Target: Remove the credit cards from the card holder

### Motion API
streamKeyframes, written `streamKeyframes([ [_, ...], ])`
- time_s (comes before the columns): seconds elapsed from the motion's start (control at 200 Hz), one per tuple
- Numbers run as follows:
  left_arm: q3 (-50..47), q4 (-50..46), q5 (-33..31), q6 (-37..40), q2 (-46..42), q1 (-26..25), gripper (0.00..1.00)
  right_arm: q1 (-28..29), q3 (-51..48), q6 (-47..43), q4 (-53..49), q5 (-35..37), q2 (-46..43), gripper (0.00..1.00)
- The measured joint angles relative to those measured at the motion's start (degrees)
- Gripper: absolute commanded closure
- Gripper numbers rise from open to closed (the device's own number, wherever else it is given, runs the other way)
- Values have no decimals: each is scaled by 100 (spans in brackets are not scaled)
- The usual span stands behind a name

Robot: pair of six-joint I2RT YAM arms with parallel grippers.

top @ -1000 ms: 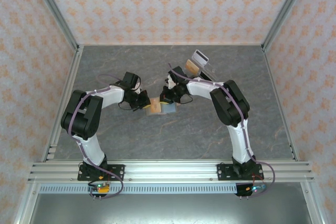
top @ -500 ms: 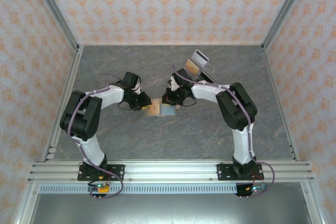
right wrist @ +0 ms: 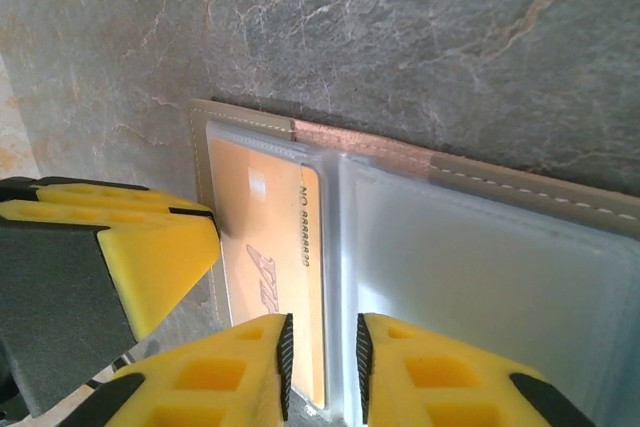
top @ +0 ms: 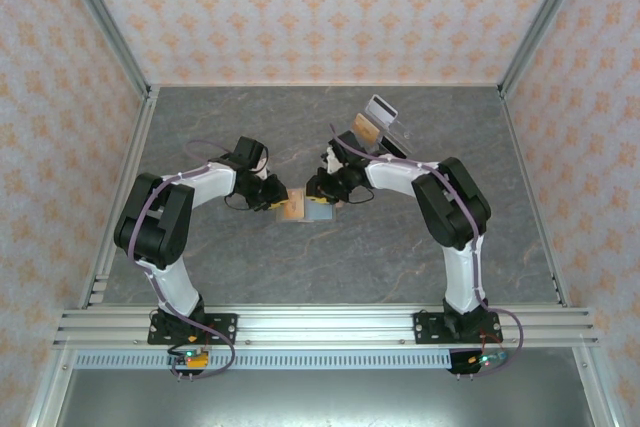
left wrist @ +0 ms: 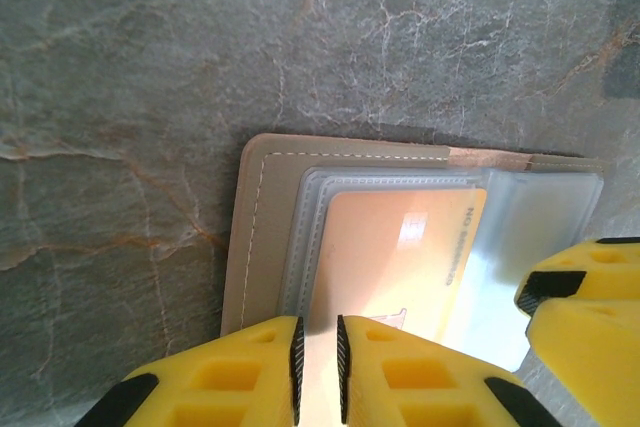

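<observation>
The card holder (top: pixel 312 211) lies open on the grey table between both arms, its taupe edge (left wrist: pixel 262 237) and clear sleeves (right wrist: pixel 500 277) facing up. One orange-yellow credit card (left wrist: pixel 400 252) (right wrist: pixel 262 232) sits in the left sleeve. My left gripper (left wrist: pixel 318 332) hovers over that card's left edge, its pads a narrow gap apart with nothing pinched between them. My right gripper (right wrist: pixel 321 332) stands just as slightly open over the card's right edge and the middle fold. In the top view the left gripper (top: pixel 277 197) and right gripper (top: pixel 318 193) almost meet over the holder.
A clear slanted stand (top: pixel 384 113) stands at the back right with a tan flat piece (top: pixel 365 128) beside it. The left gripper's yellow finger (right wrist: pixel 150 247) crowds the right wrist view. Patterned walls and metal rails enclose the table.
Both grippers have gone from shut to slightly open. The right arm has swung its elbow a little to the right, and the holder now sits a touch nearer.
</observation>
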Motion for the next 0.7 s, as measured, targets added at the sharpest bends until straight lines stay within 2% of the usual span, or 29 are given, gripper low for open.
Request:
streamKeyframes([
  [0.095, 0, 0, 15, 2, 11, -2, 90, 26, 15, 0, 2, -46, 46, 82],
  [0.435, 7, 74, 219, 2, 120, -11, 93, 81, 149, 13, -50, -87, 262, 77],
  [0.591, 7, 103, 282, 4, 133, -11, 96, 81, 151, 15, -59, -83, 273, 83],
  [0.701, 7, 129, 310, 2, 140, -11, 98, 74, 151, 28, -42, -120, 306, 84],
])
